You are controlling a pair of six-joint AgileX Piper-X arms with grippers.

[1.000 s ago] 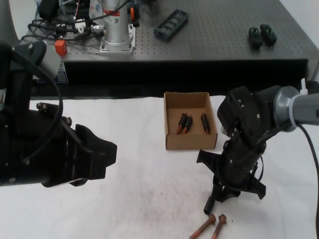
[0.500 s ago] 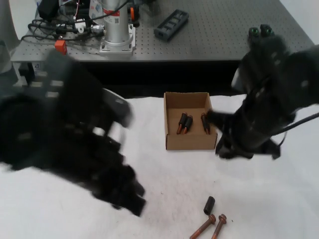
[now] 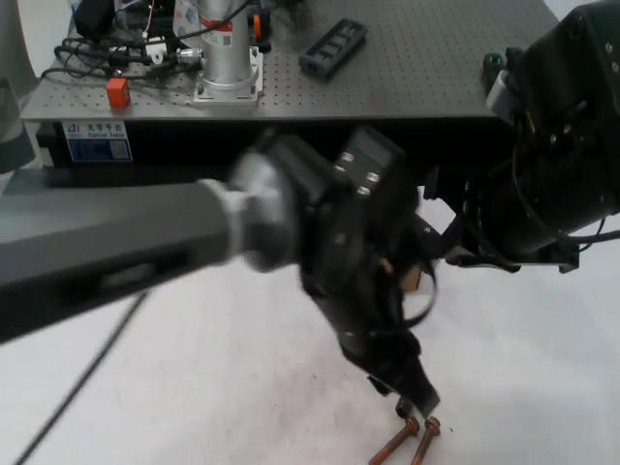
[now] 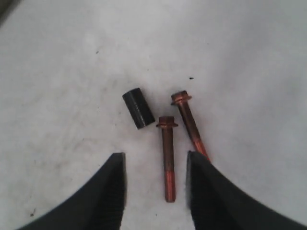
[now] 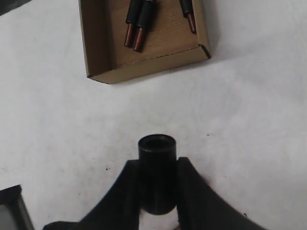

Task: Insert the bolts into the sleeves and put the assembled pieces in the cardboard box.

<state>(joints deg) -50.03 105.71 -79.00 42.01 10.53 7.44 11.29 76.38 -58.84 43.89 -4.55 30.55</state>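
Black hollow sleeve [image 5: 157, 149] is clamped in right gripper [image 5: 158, 166]; left gripper [image 4: 154, 163] is spread over copper bolts [image 3: 392, 445], high view's lower right.

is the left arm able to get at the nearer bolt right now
Probably yes: the left fingers stand open astride the nearer bolt, nothing covering it, though the second bolt lies close beside.

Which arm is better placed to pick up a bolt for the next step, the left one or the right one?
Left. The left gripper is open above a bolt that shows between its fingers. The right gripper is shut on a sleeve, near the cardboard box.
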